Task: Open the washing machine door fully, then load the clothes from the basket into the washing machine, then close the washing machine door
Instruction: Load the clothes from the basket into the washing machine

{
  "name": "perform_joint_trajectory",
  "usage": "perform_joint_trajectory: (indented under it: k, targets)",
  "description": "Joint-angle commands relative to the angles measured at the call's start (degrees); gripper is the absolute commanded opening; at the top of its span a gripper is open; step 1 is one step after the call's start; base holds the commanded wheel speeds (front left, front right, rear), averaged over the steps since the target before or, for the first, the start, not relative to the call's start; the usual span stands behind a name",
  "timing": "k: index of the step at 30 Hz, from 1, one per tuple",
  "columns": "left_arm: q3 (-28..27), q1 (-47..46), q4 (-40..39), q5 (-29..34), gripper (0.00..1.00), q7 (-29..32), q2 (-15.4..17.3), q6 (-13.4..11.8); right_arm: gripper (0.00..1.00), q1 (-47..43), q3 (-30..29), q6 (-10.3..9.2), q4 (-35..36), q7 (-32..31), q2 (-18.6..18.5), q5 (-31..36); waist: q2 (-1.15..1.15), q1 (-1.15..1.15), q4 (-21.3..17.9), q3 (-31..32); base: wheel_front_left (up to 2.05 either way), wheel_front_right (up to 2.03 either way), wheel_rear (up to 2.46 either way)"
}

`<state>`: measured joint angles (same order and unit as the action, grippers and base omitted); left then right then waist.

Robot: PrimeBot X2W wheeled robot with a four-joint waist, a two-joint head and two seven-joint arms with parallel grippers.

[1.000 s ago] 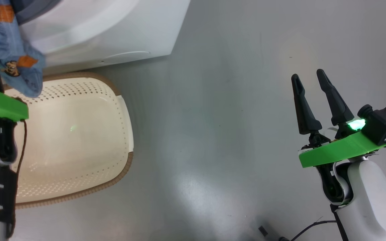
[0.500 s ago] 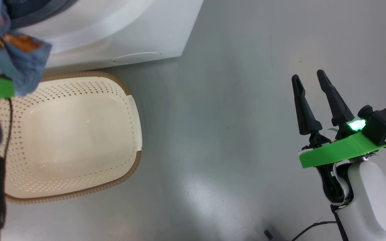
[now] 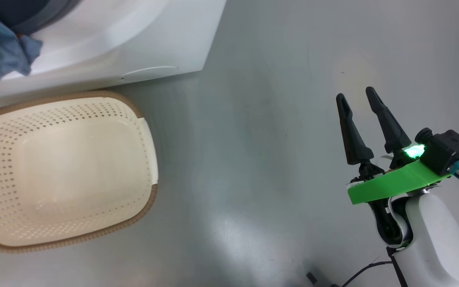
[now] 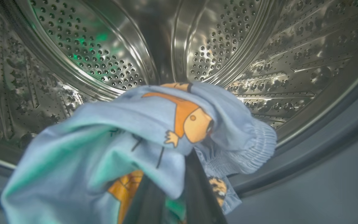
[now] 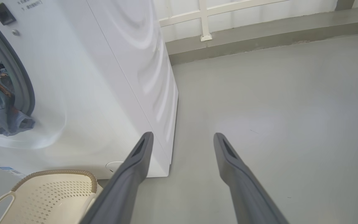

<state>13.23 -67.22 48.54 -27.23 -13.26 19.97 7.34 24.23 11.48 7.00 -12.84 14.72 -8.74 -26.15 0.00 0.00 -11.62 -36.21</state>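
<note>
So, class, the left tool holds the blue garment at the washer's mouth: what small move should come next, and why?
Probably push the left tool a little deeper into the drum before opening. It is shut on the clothes, and in the right wrist view part droops over the grey seal, so releasing here might spill them.

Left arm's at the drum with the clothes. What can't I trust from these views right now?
- Fingertips of the left gripper: left wrist view, wrapped in the clothes.
- Floor of the drum beneath the bundle: same view, blocked by the clothes.
- How far inside the clothes are: right wrist view, the washing machine opening is cut by the left edge.
- Far left end of the basket: head view, cut by the edge.
</note>
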Motion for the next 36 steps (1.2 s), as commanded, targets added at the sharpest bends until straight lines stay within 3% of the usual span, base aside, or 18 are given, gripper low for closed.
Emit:
perform_joint_trajectory:
  k: [1,6,9,14,23,24,26,27,28,29,36]
  targets:
    - [0.09,-2.92,0.79,-0.10,0.00,0.02,3.79,0.14,1.00,-1.25,1.31,0.48,1.03,0.28,0.33,-0.62,0.00,0.00,-0.98,-0.28,0.00,0.00,0.00]
    - [1.04,-10.67,4.20,0.95,0.00,-1.54,5.29,0.14,1.00,-0.91,1.72,0.48,1.11,0.28,0.55,-0.78,0.00,0.00,-2.37,-0.92,0.00,0.00,0.00]
    - [-1.94,-13.17,-1.30,3.37,0.00,-1.70,6.07,-0.91,1.00,-0.63,1.64,0.48,1.35,0.28,0.72,-0.78,0.00,0.00,-2.87,-1.89,0.00,0.00,0.00]
    - [-7.11,-9.40,-7.74,7.69,0.00,-1.72,5.23,-1.55,1.00,0.05,1.95,0.48,1.34,0.28,1.37,-0.70,0.00,0.00,-3.66,-2.69,0.00,0.00,0.00]
    - [-5.34,-7.10,5.56,8.83,0.00,-1.73,3.56,-0.02,1.00,0.25,1.93,0.48,1.09,0.28,1.52,-0.74,0.00,0.00,-3.32,-2.44,0.00,0.00,0.00]
    - [-5.03,-7.54,7.16,8.59,0.05,-1.74,3.54,0.03,1.00,0.25,1.89,0.48,1.06,0.28,1.48,-0.74,0.00,0.00,-3.25,-2.33,0.00,0.00,0.00]
    - [-3.56,-8.44,10.55,8.70,0.36,-1.73,3.57,0.09,1.00,0.18,1.79,0.48,0.97,0.28,1.39,-0.74,0.00,0.00,-3.07,-2.02,0.00,0.00,0.00]
    - [-3.01,-8.90,12.27,8.38,0.60,-1.42,3.43,0.10,1.00,0.12,1.76,0.48,0.93,0.28,1.34,-0.74,0.00,0.00,-2.97,-1.84,0.00,0.00,0.00]
    - [-2.44,-9.35,13.73,7.80,0.95,-0.77,3.12,0.11,1.00,0.07,1.76,0.48,0.90,0.28,1.29,-0.74,0.00,0.00,-2.87,-1.68,0.00,0.00,0.00]
    - [-1.65,-9.79,14.70,7.46,1.00,-0.54,3.02,0.12,1.00,0.03,1.76,0.48,0.90,0.28,1.26,-0.75,0.00,0.00,-2.77,-1.55,0.00,0.00,0.00]
    - [1.81,-10.68,16.82,3.15,1.00,-0.99,2.47,0.13,1.00,-0.30,1.61,0.48,0.93,0.28,1.17,-0.72,0.00,0.00,-2.06,-0.54,0.00,0.00,0.00]
